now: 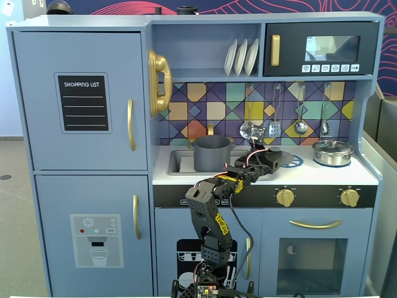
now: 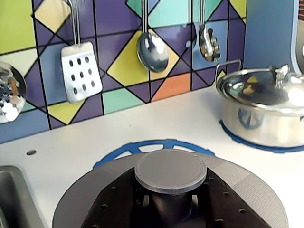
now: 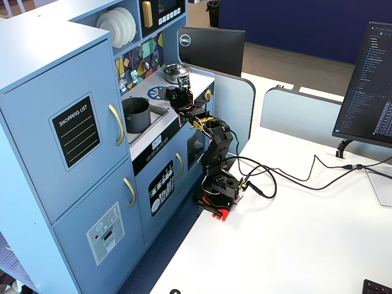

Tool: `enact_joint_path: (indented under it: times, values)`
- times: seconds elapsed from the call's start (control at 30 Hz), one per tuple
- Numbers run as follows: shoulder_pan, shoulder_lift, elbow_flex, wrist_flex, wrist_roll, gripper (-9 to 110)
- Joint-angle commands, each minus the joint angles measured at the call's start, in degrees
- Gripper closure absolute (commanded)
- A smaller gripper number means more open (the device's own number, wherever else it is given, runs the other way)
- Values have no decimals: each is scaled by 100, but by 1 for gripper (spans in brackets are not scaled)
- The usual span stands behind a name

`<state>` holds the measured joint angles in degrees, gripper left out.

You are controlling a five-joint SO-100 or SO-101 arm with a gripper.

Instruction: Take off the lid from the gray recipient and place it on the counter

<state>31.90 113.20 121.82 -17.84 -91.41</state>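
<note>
Pincer (image 2: pixel 170 209) clenched on lid (image 2: pixel 247 190) knob, apparently just above burner ring (image 2: pixel 152 145): lower flat onto counter (image 2: pixel 199 118), then release.

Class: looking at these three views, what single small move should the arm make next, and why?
Probably lower and release: the gripper holds the matte dark gray round lid by its knob over the blue burner ring on the white counter, already away from the open gray cylindrical pot.

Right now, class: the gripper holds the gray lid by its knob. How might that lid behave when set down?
The lid looks rigid and matte, so probably not slippery. Its wide disc should rest flat on the counter rather than roll. It seems light.
</note>
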Motion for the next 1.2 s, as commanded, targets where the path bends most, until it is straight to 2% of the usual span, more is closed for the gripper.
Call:
enact_joint_path:
  times: [0.0,0.7,0.93,1.03,1.17]
  values:
    - [79,-141,-26,-387,0,102]
    - [44,-773,272,-958,-114,102]
    - [114,-686,413,-958,-88,70]
    - [176,-633,483,-984,-35,64]
    - [299,-580,466,-984,-35,62]
